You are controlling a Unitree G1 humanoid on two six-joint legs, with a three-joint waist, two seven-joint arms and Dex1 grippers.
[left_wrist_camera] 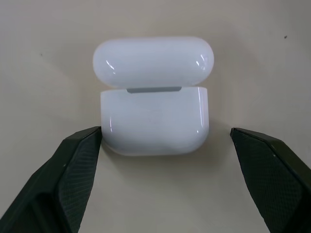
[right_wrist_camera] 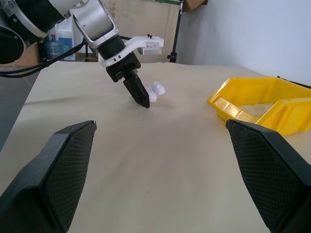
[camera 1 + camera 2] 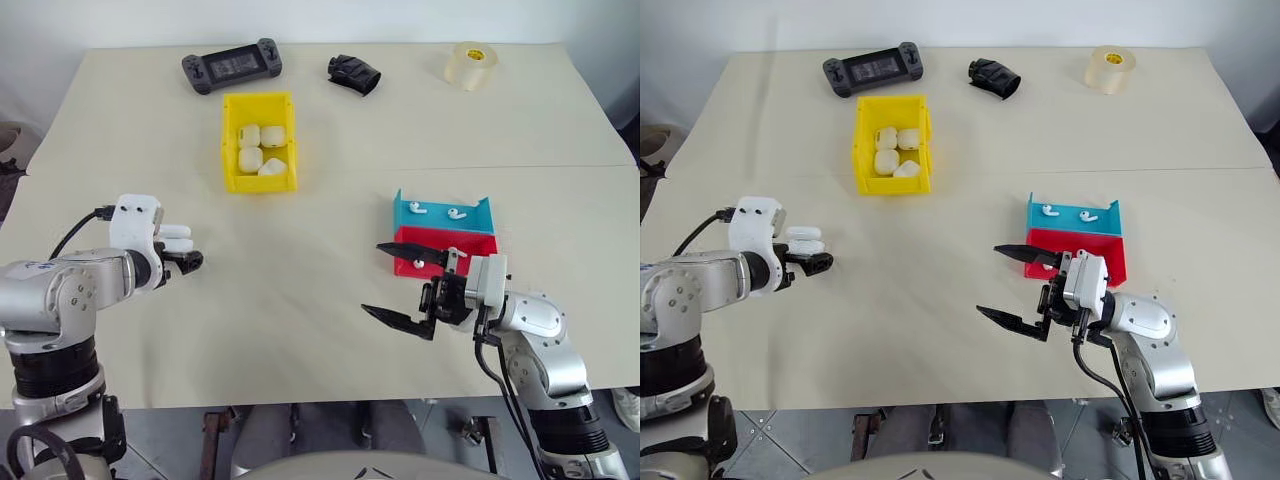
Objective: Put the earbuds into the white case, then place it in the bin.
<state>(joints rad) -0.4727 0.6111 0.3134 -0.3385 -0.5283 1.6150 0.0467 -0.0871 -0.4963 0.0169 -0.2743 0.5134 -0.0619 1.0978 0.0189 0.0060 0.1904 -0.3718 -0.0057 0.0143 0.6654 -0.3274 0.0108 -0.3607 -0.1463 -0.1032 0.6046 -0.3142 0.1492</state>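
The left gripper (image 1: 165,145) is wide open and holds nothing. The white case (image 1: 154,97) sits on the table (image 3: 300,330) between its two fingers (image 1: 68,170), lid flipped up. One finger's tip is at or just touching the case's side wall; the other stands clear of it with bare table between. In the head views the case (image 3: 174,238) shows just beyond the left wrist, the fingers angled down at it.

The right gripper (image 3: 405,285) is also spread to its full width and empty, held above the table and pointing toward the left arm. In its wrist view the left gripper (image 2: 138,92) shows ahead with the case (image 2: 156,91) beside its finger.

Just behind the right gripper's upper finger sits a red tray (image 3: 470,250) holding two earbuds (image 3: 419,264). Touching that tray on its far side is a blue tray (image 3: 440,214) with two more earbuds (image 3: 417,209) lying apart in it.

The bin (image 3: 259,175) stands well beyond both grippers, nearer the left one, with several white cases (image 3: 250,158) inside.

At the far edge of the table lie a game controller (image 3: 231,66), a black object (image 3: 354,74) and a roll of tape (image 3: 471,65).
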